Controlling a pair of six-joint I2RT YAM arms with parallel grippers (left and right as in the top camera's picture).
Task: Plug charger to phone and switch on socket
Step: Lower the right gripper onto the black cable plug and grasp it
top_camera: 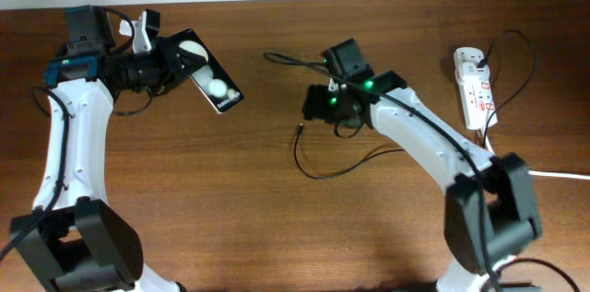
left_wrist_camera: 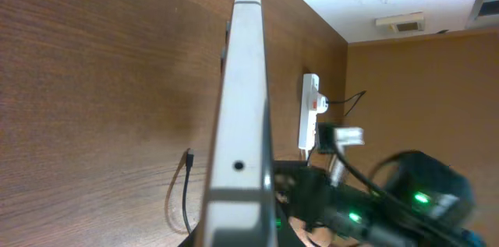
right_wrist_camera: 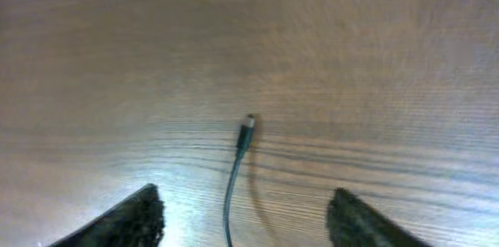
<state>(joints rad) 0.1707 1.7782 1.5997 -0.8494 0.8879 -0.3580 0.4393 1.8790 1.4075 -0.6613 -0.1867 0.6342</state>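
My left gripper (top_camera: 178, 59) is shut on the phone (top_camera: 210, 78), a slim black slab with two white blobs, and holds it tilted above the table at the upper left. In the left wrist view the phone (left_wrist_camera: 243, 107) shows edge-on. The charger, a thin black cable (top_camera: 318, 170), loops on the wood, and its plug tip (top_camera: 302, 129) lies just left of my right gripper (top_camera: 319, 105). In the right wrist view the plug tip (right_wrist_camera: 246, 128) lies ahead of my right gripper (right_wrist_camera: 245, 224). Its open fingers (right_wrist_camera: 132, 217) straddle the cable without touching it. The white socket (top_camera: 474, 86) lies at the far right.
The socket's thick white cord (top_camera: 553, 174) runs off the right edge. A thin black lead (top_camera: 516, 48) loops from the socket's top. In the left wrist view the socket (left_wrist_camera: 310, 111) lies beyond the phone, and the right arm (left_wrist_camera: 413, 196) with its green lights is close by.
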